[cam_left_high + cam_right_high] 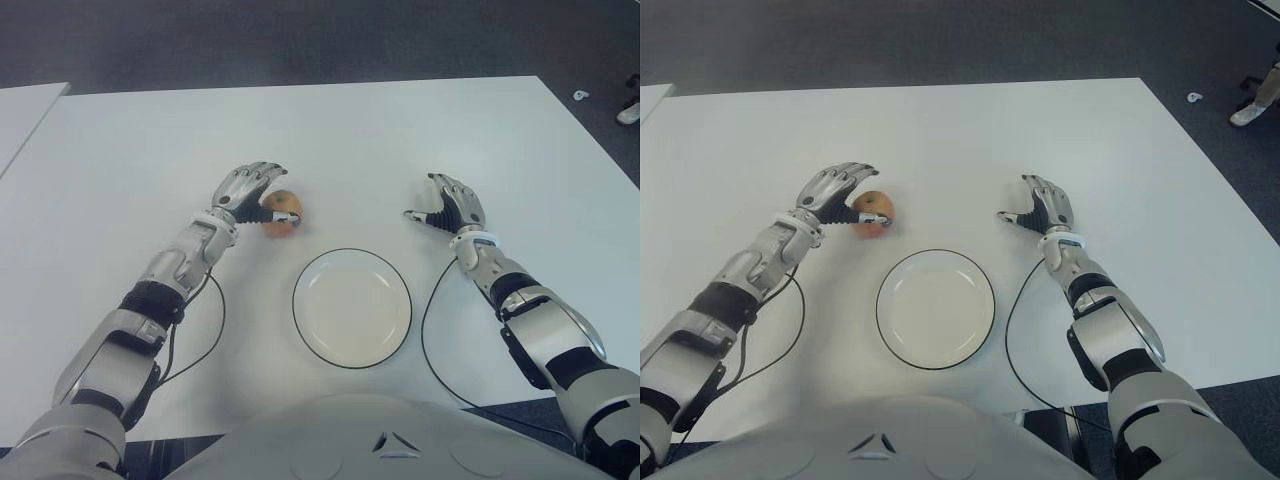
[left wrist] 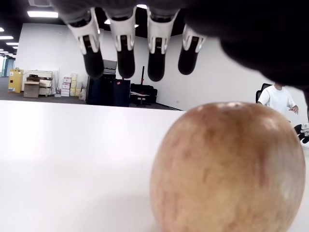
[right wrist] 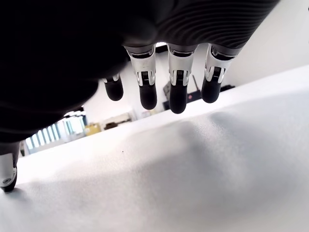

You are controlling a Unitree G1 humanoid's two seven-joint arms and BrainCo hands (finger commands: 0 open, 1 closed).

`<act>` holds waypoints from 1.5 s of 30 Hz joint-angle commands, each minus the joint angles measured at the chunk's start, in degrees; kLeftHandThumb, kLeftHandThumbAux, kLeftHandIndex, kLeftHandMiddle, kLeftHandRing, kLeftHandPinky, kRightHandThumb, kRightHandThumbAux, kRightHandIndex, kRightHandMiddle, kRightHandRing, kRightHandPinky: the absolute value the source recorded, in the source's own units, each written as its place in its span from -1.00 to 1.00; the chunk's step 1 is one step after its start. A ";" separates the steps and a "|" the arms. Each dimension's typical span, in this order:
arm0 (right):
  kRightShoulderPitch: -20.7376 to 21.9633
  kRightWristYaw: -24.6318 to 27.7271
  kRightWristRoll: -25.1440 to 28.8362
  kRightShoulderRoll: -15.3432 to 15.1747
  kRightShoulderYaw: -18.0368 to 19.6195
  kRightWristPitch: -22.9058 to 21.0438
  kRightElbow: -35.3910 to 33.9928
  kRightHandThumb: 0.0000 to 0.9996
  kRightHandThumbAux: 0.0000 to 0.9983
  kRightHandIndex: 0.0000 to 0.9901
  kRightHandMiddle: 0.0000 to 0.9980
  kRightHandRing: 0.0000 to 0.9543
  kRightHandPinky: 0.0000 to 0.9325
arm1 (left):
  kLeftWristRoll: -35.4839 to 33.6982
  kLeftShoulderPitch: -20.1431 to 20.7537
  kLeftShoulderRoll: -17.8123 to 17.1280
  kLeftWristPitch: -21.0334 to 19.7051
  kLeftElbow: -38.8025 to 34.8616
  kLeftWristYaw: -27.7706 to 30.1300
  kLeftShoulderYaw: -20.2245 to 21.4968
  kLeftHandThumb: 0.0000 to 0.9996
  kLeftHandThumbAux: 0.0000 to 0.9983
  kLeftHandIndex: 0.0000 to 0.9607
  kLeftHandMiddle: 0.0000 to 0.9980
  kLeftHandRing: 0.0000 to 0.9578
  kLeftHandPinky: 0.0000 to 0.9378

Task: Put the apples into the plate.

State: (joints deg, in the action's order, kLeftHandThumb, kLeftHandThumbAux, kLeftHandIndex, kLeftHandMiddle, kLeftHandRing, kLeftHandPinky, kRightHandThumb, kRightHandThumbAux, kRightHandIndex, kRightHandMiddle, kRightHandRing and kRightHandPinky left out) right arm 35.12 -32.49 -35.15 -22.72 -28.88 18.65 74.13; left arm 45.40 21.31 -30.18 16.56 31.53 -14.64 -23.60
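So far: plate bare — nothing done
Apple: under our left hand fingers; uncurled, not gripping
Right hand: fingers spread, holding nothing

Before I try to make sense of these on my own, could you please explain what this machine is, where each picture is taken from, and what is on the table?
This is a humanoid robot with two arms, each ending in a hand with several fingers. The two wide pictures come from the two eyes of a camera on its head, looking down at a white table. The two close-up pictures come from cameras on its wrists, each looking past its own fingers.

On the table lie an apple and, nearer the robot, an empty white plate with a dark rim. The left hand is arched over the apple, on its left side; its fingertips hang above the fruit and have not closed on it. The right hand shows to the right of the plate, open and holding nothing. Nothing is held yet.
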 commanded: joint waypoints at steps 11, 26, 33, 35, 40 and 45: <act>-8.46 2.45 -3.19 3.77 -3.38 -0.22 3.27 -0.34 0.06 -0.99 -0.70 -0.68 -1.00 | -0.26 -1.18 2.47 0.16 5.29 0.36 -1.61 -0.41 -0.37 -0.71 -0.72 -0.73 -0.62; -9.19 2.10 -2.10 2.85 -2.47 0.41 2.65 -0.35 0.12 -0.97 -0.69 -0.63 -1.00 | -0.34 -0.94 3.45 1.33 9.22 -1.18 -2.15 -0.45 -0.35 -0.74 -0.72 -0.73 -0.63; -9.31 2.39 -1.66 2.48 -1.77 0.61 2.77 -0.32 0.15 -0.95 -0.67 -0.62 -1.00 | 0.19 -1.12 4.03 1.35 11.37 -3.26 -2.94 -0.49 -0.35 -0.72 -0.70 -0.71 -0.60; -9.37 1.98 -1.72 2.05 -1.73 0.97 2.48 -0.34 0.15 -0.95 -0.68 -0.63 -1.00 | 0.18 -1.09 4.24 1.47 11.97 -3.78 -3.19 -0.49 -0.35 -0.71 -0.69 -0.70 -0.59; -9.75 1.63 -1.83 1.27 -1.64 1.24 2.58 -0.37 0.15 -0.95 -0.70 -0.64 -1.00 | 0.12 -1.03 4.89 1.54 13.10 -4.67 -3.73 -0.49 -0.34 -0.70 -0.67 -0.69 -0.59; -10.12 0.98 -1.71 0.59 -1.43 2.15 2.30 -0.32 0.15 -0.94 -0.69 -0.61 -1.00 | -0.17 -1.05 5.77 1.64 14.40 -5.39 -4.01 -0.47 -0.33 -0.69 -0.65 -0.68 -0.58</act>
State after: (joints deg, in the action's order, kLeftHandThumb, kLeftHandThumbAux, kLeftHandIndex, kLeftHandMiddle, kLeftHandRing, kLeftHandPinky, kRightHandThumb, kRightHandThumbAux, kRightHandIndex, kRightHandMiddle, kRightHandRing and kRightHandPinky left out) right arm 33.92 -34.07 -35.09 -24.03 -28.41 21.04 73.53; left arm 44.80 22.08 -25.80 18.81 42.45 -21.18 -25.68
